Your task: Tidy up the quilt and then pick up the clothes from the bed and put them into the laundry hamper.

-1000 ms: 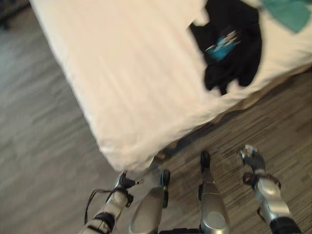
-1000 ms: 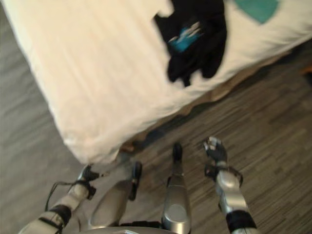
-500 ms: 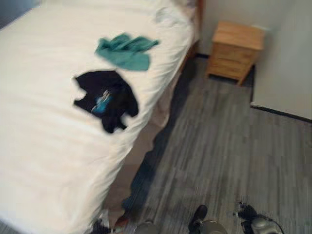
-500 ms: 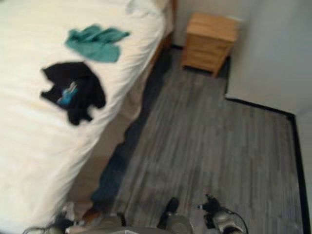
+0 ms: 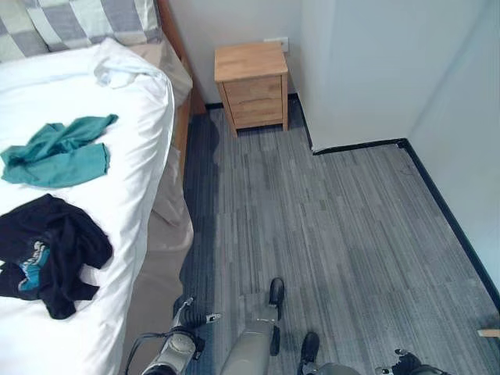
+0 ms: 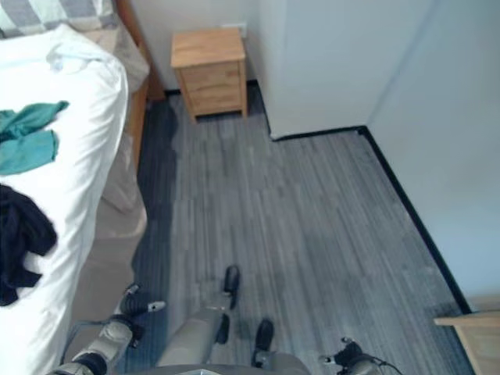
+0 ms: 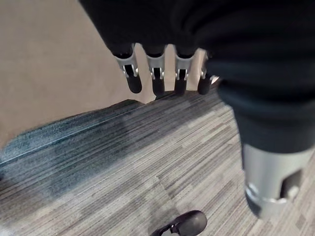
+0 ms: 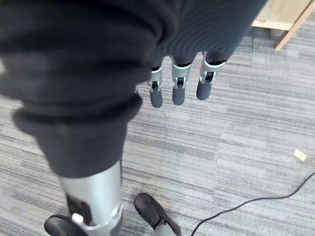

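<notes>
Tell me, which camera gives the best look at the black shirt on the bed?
The left eye view: the black shirt lies mostly in view on the white quilt, crumpled, nearer than the green shirt. In the right eye view more of it is cut off at the picture's edge. The wrist views look at floor past each hand.

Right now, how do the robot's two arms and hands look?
Both arms are silver-grey metal. The left hand and the right hand look alike: a row of silver fingers with dark rounded tips, and a separate silver thumb. A dark ribbed cover wraps the back of each hand and the wrist.
</notes>
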